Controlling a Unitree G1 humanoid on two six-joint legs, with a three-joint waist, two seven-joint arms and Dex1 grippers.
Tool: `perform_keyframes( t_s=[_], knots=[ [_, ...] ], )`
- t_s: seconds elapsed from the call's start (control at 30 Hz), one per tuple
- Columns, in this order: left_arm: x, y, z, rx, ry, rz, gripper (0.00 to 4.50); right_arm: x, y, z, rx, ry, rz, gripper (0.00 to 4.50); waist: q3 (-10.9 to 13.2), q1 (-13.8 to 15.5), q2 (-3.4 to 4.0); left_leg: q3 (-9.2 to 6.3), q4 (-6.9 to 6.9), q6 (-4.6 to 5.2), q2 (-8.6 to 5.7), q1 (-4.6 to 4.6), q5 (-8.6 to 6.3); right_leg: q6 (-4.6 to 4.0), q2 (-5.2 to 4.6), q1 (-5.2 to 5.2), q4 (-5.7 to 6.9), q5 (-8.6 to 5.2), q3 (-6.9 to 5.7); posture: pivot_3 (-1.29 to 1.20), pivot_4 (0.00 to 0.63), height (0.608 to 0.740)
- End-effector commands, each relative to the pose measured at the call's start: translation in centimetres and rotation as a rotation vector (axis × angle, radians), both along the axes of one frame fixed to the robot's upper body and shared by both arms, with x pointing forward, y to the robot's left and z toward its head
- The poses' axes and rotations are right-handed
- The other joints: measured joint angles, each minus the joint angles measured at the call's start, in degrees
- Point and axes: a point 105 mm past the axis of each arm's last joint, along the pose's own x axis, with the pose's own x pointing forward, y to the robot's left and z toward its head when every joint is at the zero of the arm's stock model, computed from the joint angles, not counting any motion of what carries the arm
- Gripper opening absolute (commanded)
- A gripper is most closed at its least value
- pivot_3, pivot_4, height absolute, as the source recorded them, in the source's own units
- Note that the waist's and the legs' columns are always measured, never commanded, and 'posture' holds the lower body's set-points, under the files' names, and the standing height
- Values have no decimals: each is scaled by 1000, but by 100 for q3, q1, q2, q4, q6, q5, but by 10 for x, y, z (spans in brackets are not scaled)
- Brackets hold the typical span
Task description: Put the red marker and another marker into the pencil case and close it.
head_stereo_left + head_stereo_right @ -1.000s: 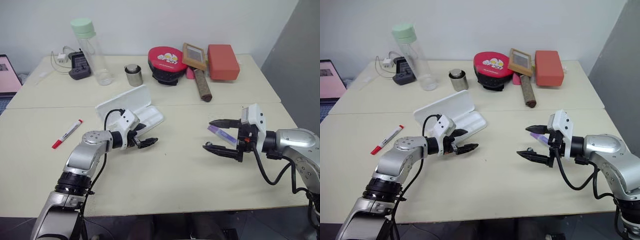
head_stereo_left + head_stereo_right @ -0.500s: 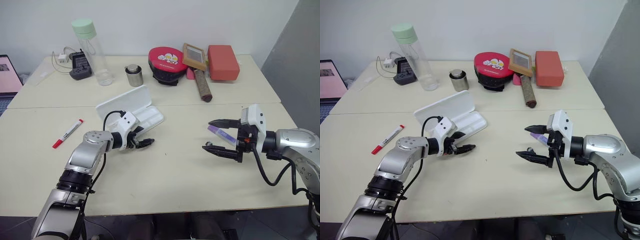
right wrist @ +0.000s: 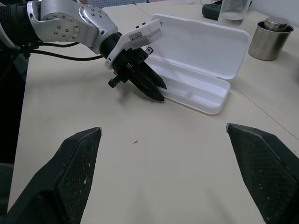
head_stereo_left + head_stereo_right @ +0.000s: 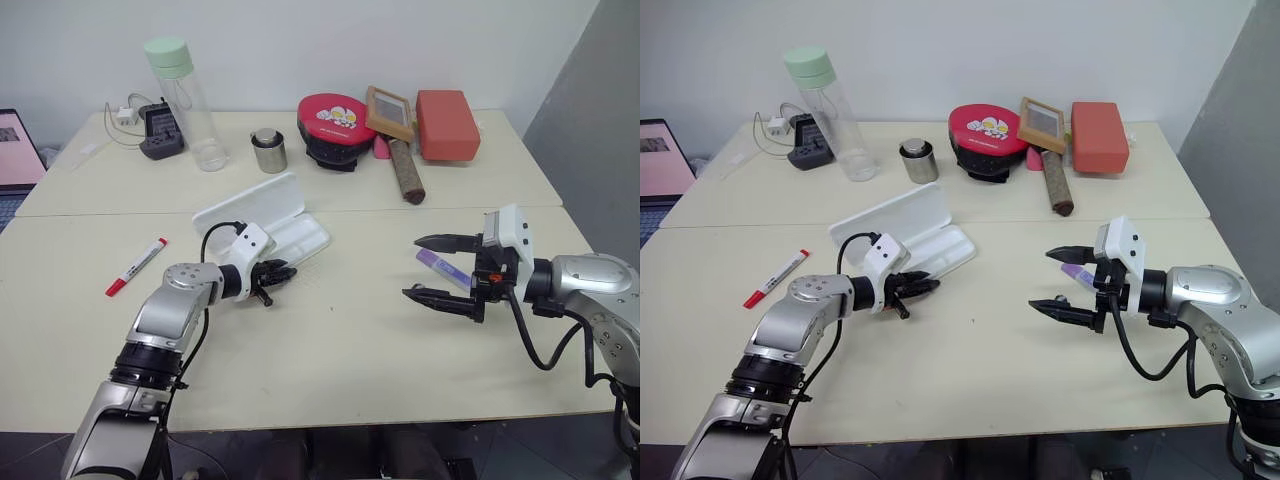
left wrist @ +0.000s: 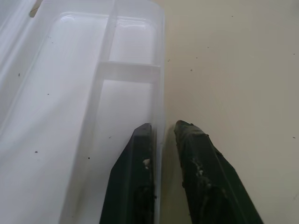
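Observation:
The pencil case point(image 4: 262, 204) lies open on the table, lid raised behind its tray. My left gripper point(image 4: 283, 272) is shut on the tray's near wall point(image 5: 156, 93), with one finger point(image 5: 135, 186) inside the tray and the other outside. The tray holds nothing. The red marker point(image 4: 135, 266) lies on the table left of my left arm. The purple marker point(image 4: 443, 268) lies on the table on the right. My right gripper point(image 4: 412, 266) hangs wide open above the table next to it, pointing toward the case point(image 3: 201, 46), with nothing between its fingers.
Along the back stand a clear bottle with a green cap point(image 4: 185, 100), a metal tin point(image 4: 267, 150), a red round pouch point(image 4: 333, 120), a framed board point(image 4: 388, 110), a brown roll point(image 4: 405, 170) and a red box point(image 4: 446, 123). A black device with cables point(image 4: 160, 130) sits far left.
My left gripper has closed from wide open onto the near wall of the case's tray. The right gripper has stayed open and still.

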Motion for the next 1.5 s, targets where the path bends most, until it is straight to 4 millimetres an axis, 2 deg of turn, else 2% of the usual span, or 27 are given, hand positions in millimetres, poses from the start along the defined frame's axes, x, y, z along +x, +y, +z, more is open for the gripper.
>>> perform_keyframes(
  t_s=[0.03, 0.1, 0.33, 0.63, 0.77, 1.17, 1.3, 1.5],
  knots=[
    [-4, -1, -2, 19, 0, -14, 35, -4, -2, 13, 11, -57, 10, 4500, 0, 0, 0, 0, 0, 0, 0, 0, 0, 0, 0, 0, 0, 0, 0, 0, 150, 740],
    [-7, -3, -1, 25, -13, -39, 35, -6, -2, 16, 22, -59, 18, 4500, 0, 0, 0, 0, 0, 0, 0, 0, 0, 0, 0, 0, 0, 0, 0, 0, 150, 740],
    [-42, -19, -1, 102, -66, -329, 35, -12, -7, 18, 4, -45, 31, 4500, -1, 8, 2, 1, -2, 0, 1, 0, 0, 0, -1, 0, -3, 0, 2, 0, 150, 740],
    [-91, -34, -10, 116, 16, -588, 35, -19, -12, 13, -16, -19, 26, 4500, -1, 16, 2, 2, -2, 1, 0, -2, -1, 0, -2, 0, -4, 0, 1, 0, 150, 740],
    [-105, -40, -12, 105, 50, -656, 35, -22, -13, 10, -23, -3, 26, 4500, -1, 17, 2, 5, -2, 1, 0, -1, -1, 0, -2, 2, -4, 0, 2, 0, 150, 740],
    [-111, -42, -18, 133, 70, -675, 35, -26, -14, 5, -40, 11, 25, 4500, -1, 18, 2, 11, -1, 2, 0, 0, -1, 1, 0, 6, -4, -1, -2, 0, 150, 740],
    [-100, -40, -17, 144, 39, -634, 35, -26, -14, 5, -36, 8, 25, 4500, -1, 18, 2, 11, -1, 2, 0, 1, -1, 1, 0, 6, -4, -1, -2, 0, 150, 740],
    [-98, -41, -18, 145, 31, -628, 35, -25, -14, 5, -36, 8, 26, 4500, -1, 19, 2, 11, -1, 2, 0, 1, -1, 1, 0, 6, -4, -1, -3, 0, 150, 740]
  ],
)
